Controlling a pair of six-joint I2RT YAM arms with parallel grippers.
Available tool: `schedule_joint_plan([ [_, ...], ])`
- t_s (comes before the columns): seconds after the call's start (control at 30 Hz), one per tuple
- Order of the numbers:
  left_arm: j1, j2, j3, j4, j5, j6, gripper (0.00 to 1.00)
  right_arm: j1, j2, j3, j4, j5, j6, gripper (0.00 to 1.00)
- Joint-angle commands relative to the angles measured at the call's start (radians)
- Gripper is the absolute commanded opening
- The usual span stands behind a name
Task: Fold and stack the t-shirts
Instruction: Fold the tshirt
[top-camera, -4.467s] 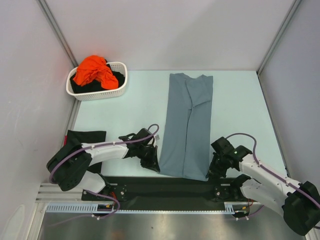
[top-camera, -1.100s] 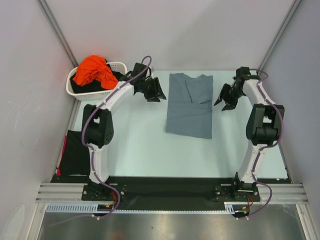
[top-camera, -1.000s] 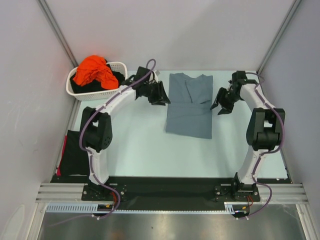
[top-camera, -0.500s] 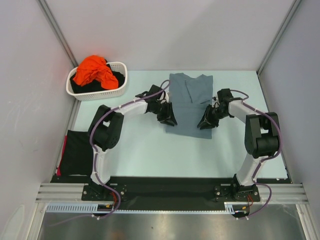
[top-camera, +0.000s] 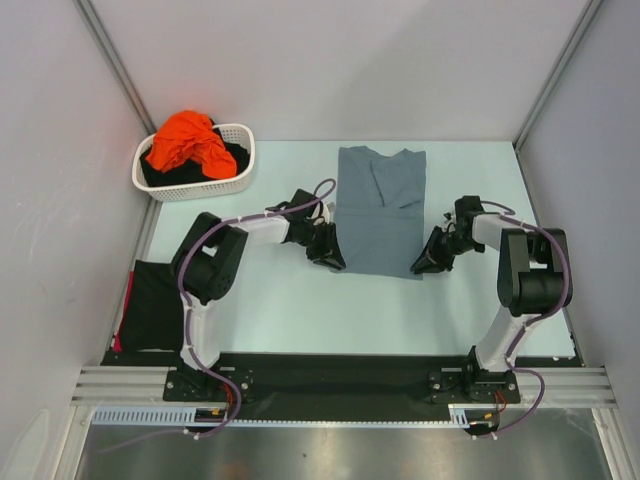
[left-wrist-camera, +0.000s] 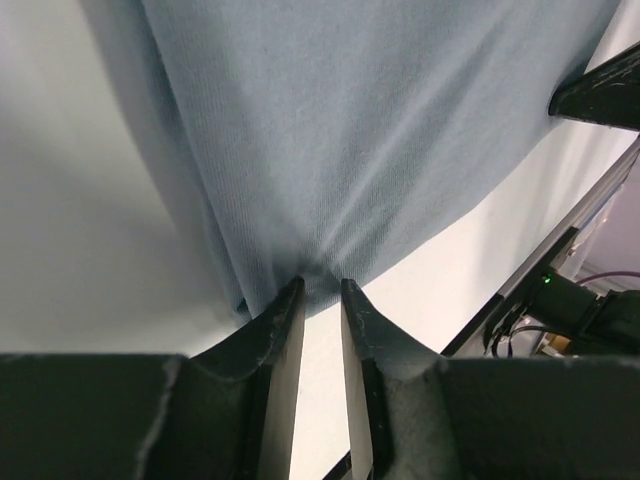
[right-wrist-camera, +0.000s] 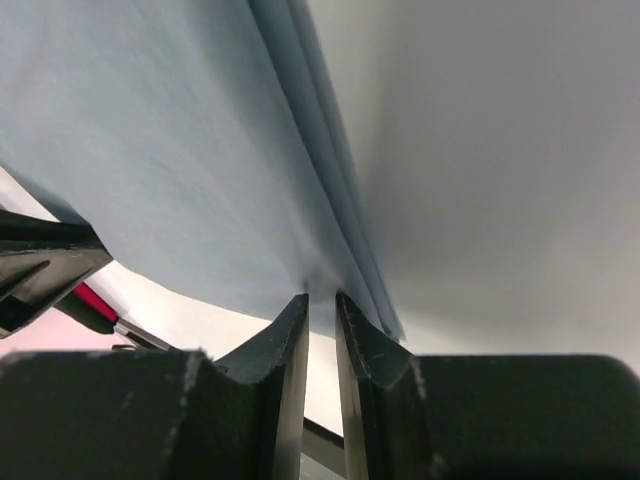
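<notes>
Views in order, then. From the top camera, your grey t-shirt (top-camera: 378, 210) lies folded into a rectangle in the middle of the desk (top-camera: 280, 300), collar end away from the arm bases. Your left claw (top-camera: 328, 255) is down at the shirt's near-left corner and your right claw (top-camera: 428, 262) is at the near-right corner, both right on the near hem. In the far-left corner there's a white basket (top-camera: 195, 185) with an orange shirt (top-camera: 185, 140) heaped in it. A dark folded garment (top-camera: 150, 305) lies at the desk's left edge.

Left wrist cam: the fingers (left-wrist-camera: 275, 330) are squeezed nearly together, with the shirt's corner under the tips and nothing nipped between them.

Right wrist cam: same deal. The tips are slightly open over the layered edge at the corner, and the fold lines run away from them.
</notes>
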Motion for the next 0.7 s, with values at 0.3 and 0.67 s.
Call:
schedule_joint_plan([
  [0.3,-0.005,-0.099,0.147,-0.230,-0.024,0.135,0.40,0.002,-0.165,0.057,-0.150,0.061,-0.037,0.25],
  [0.67,-0.002,0.084,0.224,-0.170,0.123,0.069,0.38,0.257,0.062,0.213,0.043,-0.131,0.157,0.26],
])
